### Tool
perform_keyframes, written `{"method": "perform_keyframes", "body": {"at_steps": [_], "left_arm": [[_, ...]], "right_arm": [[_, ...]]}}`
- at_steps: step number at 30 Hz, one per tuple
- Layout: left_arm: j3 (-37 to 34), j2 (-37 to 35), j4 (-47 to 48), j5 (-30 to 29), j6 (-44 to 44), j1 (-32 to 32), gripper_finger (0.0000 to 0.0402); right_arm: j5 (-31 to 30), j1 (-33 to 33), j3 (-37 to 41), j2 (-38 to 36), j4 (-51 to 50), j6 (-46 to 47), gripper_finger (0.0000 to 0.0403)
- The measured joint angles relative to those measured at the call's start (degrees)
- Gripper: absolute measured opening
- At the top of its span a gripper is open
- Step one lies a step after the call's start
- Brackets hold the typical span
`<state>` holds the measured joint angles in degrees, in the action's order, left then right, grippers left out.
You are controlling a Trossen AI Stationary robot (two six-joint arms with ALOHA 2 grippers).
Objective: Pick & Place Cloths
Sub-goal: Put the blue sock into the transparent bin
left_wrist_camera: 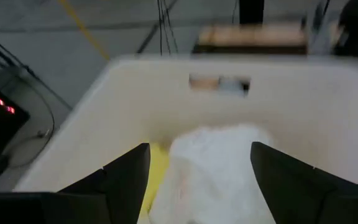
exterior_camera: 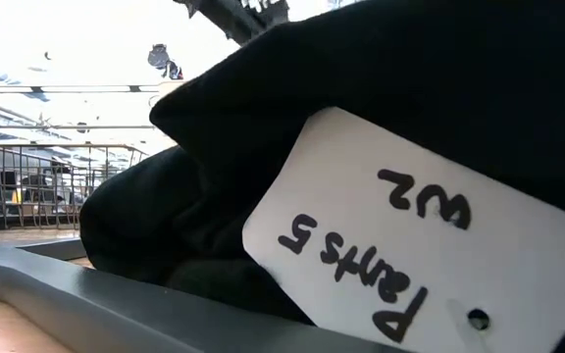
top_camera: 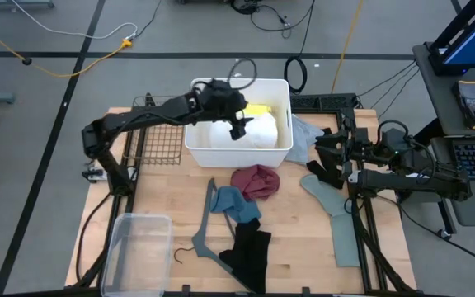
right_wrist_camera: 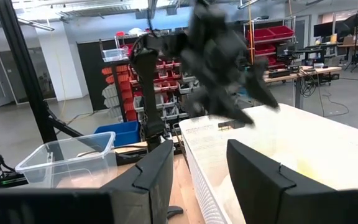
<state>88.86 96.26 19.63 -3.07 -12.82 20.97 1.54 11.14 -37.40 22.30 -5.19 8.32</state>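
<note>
The left tool (top_camera: 239, 124) hangs over the white bin (top_camera: 198, 142) at the far middle of the tabletop (top_camera: 303, 247), its fingers (left_wrist_camera: 126, 180) spread apart with nothing between them. Right under it, inside the bin, lies the white cloth (top_camera: 258, 130), with the yellow cloth (top_camera: 258, 109) beside it toward the bin's far wall; the left wrist view shows the white cloth (left_wrist_camera: 219, 171) between the fingers and a strip of yellow cloth (left_wrist_camera: 157, 174) at its side.

The right tool (top_camera: 324, 157) waits near the right edge of the tabletop, just beside the bin; its fingers (right_wrist_camera: 160, 180) stand partly apart and hold nothing.

On the bare wood in front of the bin, the maroon cloth (top_camera: 256, 181) lies near the middle, the teal-blue cloth (top_camera: 233, 205) just in front of it, and the black cloth (top_camera: 250, 254) toward the near edge. A grey hanger (top_camera: 209, 223) lies touching the teal-blue and black cloths. The sage-green cloth (top_camera: 336, 210) stretches along the right side, and the pale grey cloth (top_camera: 305, 136) sits just right of the bin. A clear tub (top_camera: 134, 252) stands at the near left corner, and a wire basket (top_camera: 159, 140) just left of the bin.

In the low view the black cloth (exterior_camera: 410, 88) fills most of the picture, with a white paper tag (exterior_camera: 410, 255) on it.
</note>
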Motion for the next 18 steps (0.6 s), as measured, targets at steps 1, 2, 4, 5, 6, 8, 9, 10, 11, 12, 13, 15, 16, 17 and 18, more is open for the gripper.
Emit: {"method": "perform_keyframes", "body": {"at_steps": [1,2,4,5,6,8,9,10,11,12,13,15,16,17,18], "left_arm": [[0.0,-1.4,0.0,0.0,1.0,-0.5,0.0282],[0.0,-2.8,0.2,0.0,2.0,-1.1,0.0282],[0.1,-5.4,0.0,0.0,3.8,-2.7,0.0282],[0.1,-6.6,0.4,0.0,4.6,-3.5,0.0282],[0.1,-7.7,0.6,0.0,5.3,-4.5,0.0282],[0.1,-10.0,0.6,0.0,6.4,-6.8,0.0282],[0.1,-11.1,1.2,0.0,7.2,-7.9,0.0282],[0.1,-11.8,1.5,0.0,7.9,-9.2,0.0282],[0.1,-12.5,1.4,0.0,8.8,-10.4,0.0282],[0.1,-13.2,1.9,0.0,9.8,-11.7,0.0282],[0.1,-13.9,2.8,0.0,10.7,-12.9,0.0282],[0.1,-14.6,3.4,0.0,12.2,-15.7,0.0278],[0.1,-14.8,4.2,-0.3,13.1,-17.1,0.0272],[0.1,-14.9,5.3,-1.1,14.2,-18.4,0.0265],[0.1,-14.9,6.0,-2.1,15.1,-20.0,0.0257]], "right_arm": [[0.0,0.0,0.0,0.0,0.0,0.0,0.0141],[0.0,0.0,0.0,0.0,0.0,0.0,0.0141],[0.0,0.0,0.0,0.0,-0.2,0.0,0.0141],[0.0,0.0,0.0,0.0,-0.2,0.0,0.0141],[0.0,0.0,0.0,0.0,-0.2,0.0,0.0141],[0.0,0.0,0.0,0.0,-0.2,0.0,0.0141],[0.0,0.0,0.0,0.0,-0.2,0.0,0.0141],[0.0,0.0,0.0,0.0,-0.2,0.0,0.0141],[0.0,0.0,0.0,0.0,-0.2,0.0,0.0141],[0.0,0.0,0.0,0.0,-0.2,0.0,0.0141],[0.0,0.0,0.0,0.0,-0.2,0.0,0.0141],[0.0,0.0,0.0,0.0,-0.2,0.0,0.0141],[0.0,0.0,0.0,0.0,-0.2,0.0,0.0141],[0.0,0.0,0.0,0.0,-0.2,0.0,0.0141],[0.0,0.0,0.0,0.0,-0.2,0.0,0.0141]]}}
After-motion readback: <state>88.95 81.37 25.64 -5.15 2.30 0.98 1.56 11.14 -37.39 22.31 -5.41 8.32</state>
